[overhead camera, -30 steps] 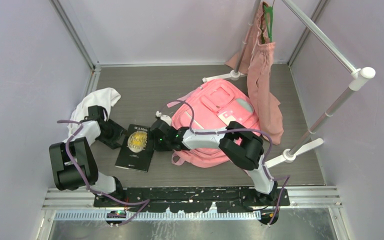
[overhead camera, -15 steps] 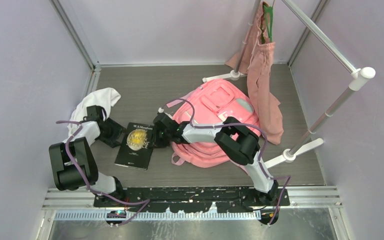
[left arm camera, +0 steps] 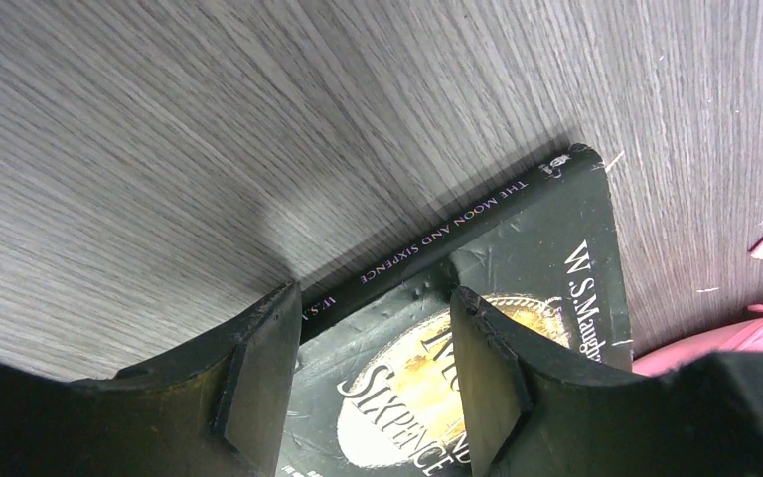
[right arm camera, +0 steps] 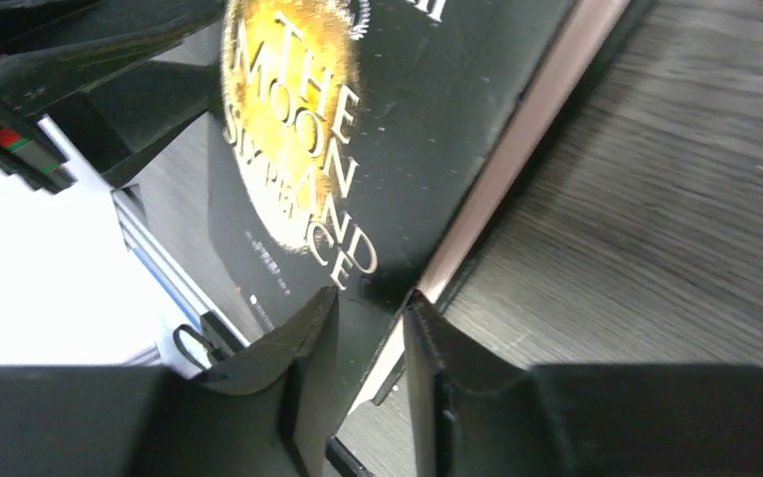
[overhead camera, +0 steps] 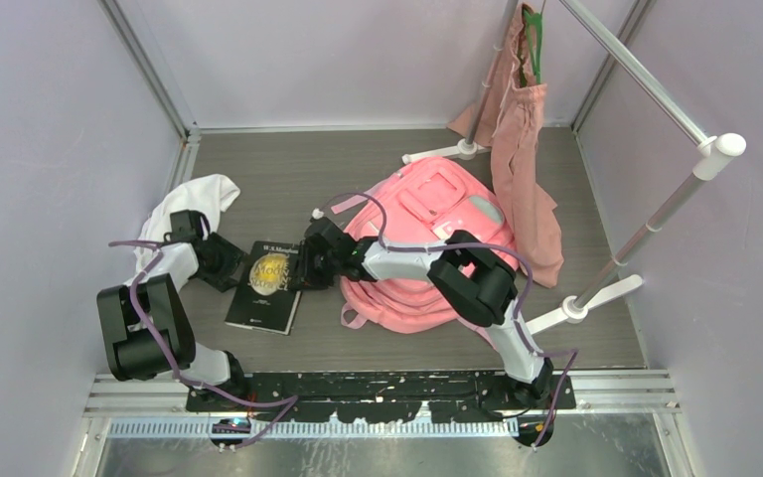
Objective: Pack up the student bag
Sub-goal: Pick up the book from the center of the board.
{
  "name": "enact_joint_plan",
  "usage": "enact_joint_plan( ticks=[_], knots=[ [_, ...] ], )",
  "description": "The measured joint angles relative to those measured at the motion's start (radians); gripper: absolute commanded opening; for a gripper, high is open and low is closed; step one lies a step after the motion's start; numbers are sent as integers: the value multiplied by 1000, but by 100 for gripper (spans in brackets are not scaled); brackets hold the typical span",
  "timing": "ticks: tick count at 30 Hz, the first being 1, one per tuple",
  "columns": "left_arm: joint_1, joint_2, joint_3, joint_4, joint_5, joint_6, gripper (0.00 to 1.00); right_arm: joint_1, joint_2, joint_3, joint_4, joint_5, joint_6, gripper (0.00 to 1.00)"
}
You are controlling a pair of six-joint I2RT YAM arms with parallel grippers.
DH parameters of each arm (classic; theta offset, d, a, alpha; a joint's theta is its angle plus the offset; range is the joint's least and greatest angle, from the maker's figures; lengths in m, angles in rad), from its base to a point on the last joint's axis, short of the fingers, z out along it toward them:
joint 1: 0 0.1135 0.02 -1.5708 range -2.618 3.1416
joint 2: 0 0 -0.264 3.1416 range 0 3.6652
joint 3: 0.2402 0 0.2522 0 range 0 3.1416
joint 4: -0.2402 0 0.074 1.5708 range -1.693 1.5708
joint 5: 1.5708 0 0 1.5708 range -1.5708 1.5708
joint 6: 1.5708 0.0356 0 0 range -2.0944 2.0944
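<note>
Nearest the arm bases, a black paperback book (overhead camera: 263,293) with a gold medallion on its cover lies on the grey wood-grain table (overhead camera: 288,179), caught between both tools. The left gripper (left arm camera: 370,308) stands unclenched astride the spine, one finger on the table side and one over the cover, with slack between them. The right gripper (right arm camera: 370,303) is part open at the opposite page edge, its fingers a little apart with the cover's corner between them.

Just beyond the book, the large pink fabric backpack (overhead camera: 437,199) lies flat, touching the right arm, whose cable drapes over it. Farther back are a white cloth (overhead camera: 199,194), far left, and a dusty-pink pair of trousers hanging from a white tube rack (overhead camera: 656,214).

The likely risk is a shallow pinch: if it holds only the cover or a few pages, the book could fan open or slip when lifted. The draped cable might also drag the bag.

Only the right wrist view shows how the right fingers sit, and only the left wrist view shows the slack around the spine. The overhead view hides both but alone shows most of the bag; whether it is unzipped cannot be told.
</note>
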Motion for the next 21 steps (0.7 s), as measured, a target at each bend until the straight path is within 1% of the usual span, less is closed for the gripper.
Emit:
enact_joint_plan(
  ticks=[3,7,12,14,15,16,19,21],
  knots=[
    [0,-1,-3,12,3,0,57,3,0,0,33,-23,10,42],
    [-1,-2,-8,22,31,-5,57,13,0,0,155,-60,38,44],
    [-3,-11,-21,31,67,-10,57,24,-2,-2,244,-64,51,43],
    [-4,-16,-24,30,71,-10,57,24,-2,-2,256,-69,57,38],
    [-5,-19,-25,29,73,-10,57,24,-2,-1,261,-72,65,34],
    [-6,-21,-26,27,74,-9,57,24,-2,0,261,-74,68,27],
    [-8,-31,-25,13,73,-8,57,24,-2,0,259,-81,89,15],
    [-8,-53,-11,-26,63,1,58,24,-2,-5,240,-80,101,5]
  ],
)
